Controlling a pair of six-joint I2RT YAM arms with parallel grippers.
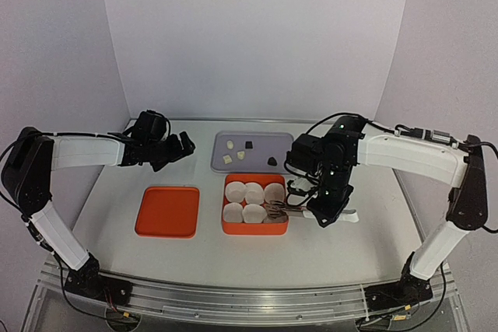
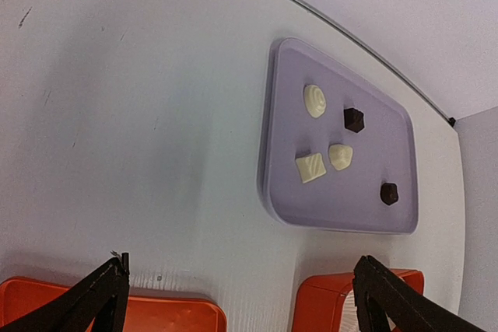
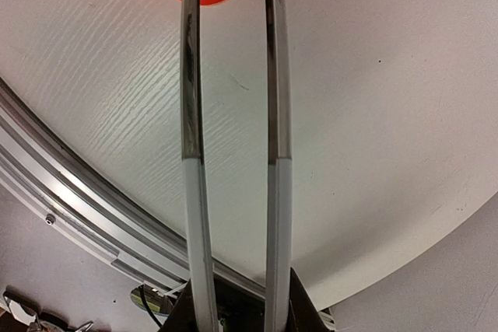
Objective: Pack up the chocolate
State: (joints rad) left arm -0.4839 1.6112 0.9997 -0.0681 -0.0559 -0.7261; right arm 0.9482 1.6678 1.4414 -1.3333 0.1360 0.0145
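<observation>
Right tool (image 1: 325,209) is clenched on the tongs (image 1: 292,209), whose tips reach over the orange box (image 1: 226,228) of paper cups (image 1: 254,190); whether they carry a piece I cannot tell. Left tool (image 1: 181,148) hangs released. Five chocolates (image 2: 315,101) lie on the lavender tray (image 2: 366,207) beyond, so I judge packing barely begun. Next move calls for easing the tongs open. White surface (image 1: 334,254), plain walls (image 1: 257,36) behind.

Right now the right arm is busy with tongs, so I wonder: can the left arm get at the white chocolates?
Probably yes. Its fingers hang open near the tray, the white chocolates lie uncovered, and nothing stands between.
</observation>
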